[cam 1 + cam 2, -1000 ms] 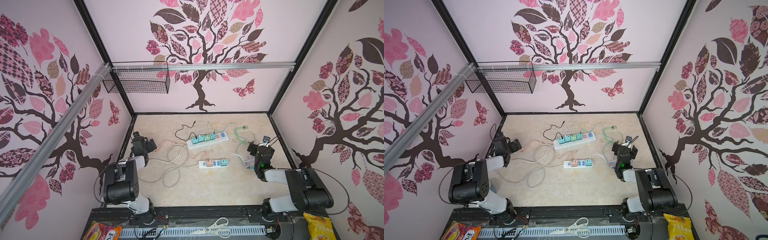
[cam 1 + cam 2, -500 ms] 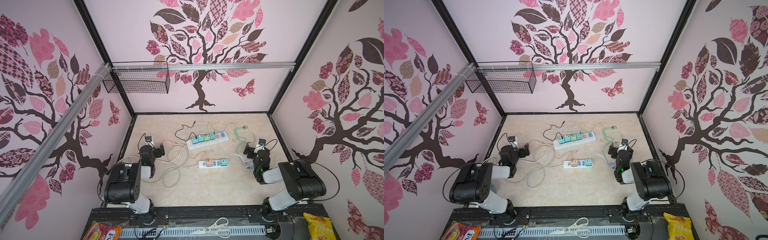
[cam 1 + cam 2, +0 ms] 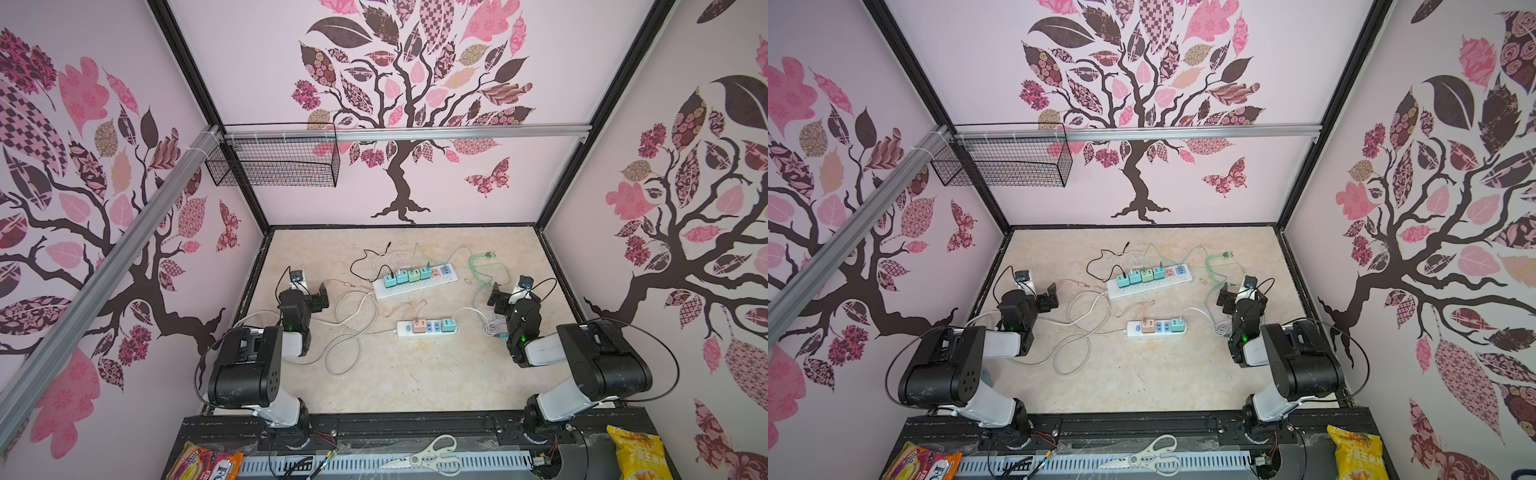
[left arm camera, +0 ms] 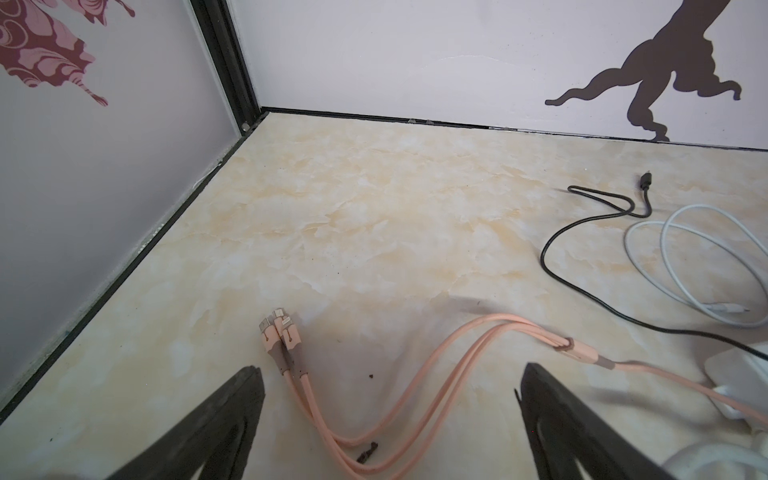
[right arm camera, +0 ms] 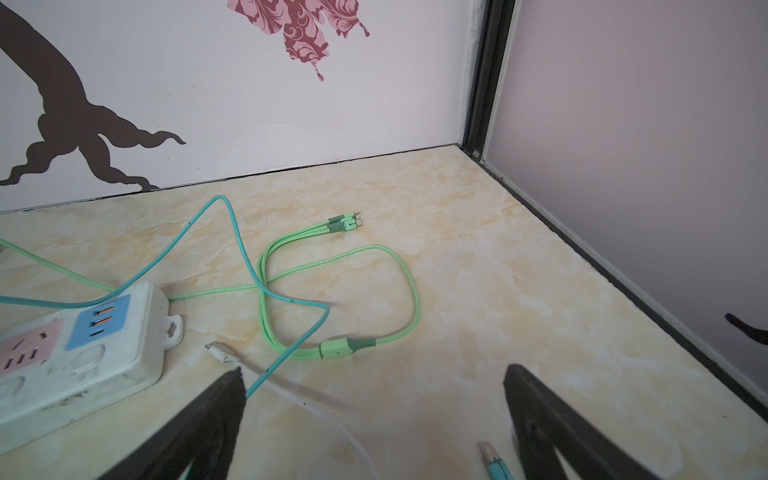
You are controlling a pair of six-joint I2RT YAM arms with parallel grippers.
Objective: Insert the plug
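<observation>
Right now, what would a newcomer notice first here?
Two white power strips in the table's middle: the far power strip carries four cube chargers, the near power strip two. Loose cables sprawl around them, a pink cable by the open left gripper, a green cable by the open right gripper.

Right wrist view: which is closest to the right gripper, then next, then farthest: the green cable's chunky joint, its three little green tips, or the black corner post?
1. Green cable's chunky joint, just ahead of the open right gripper.
2. Three little green tips, mid-floor.
3. Black corner post, at the back.
</observation>
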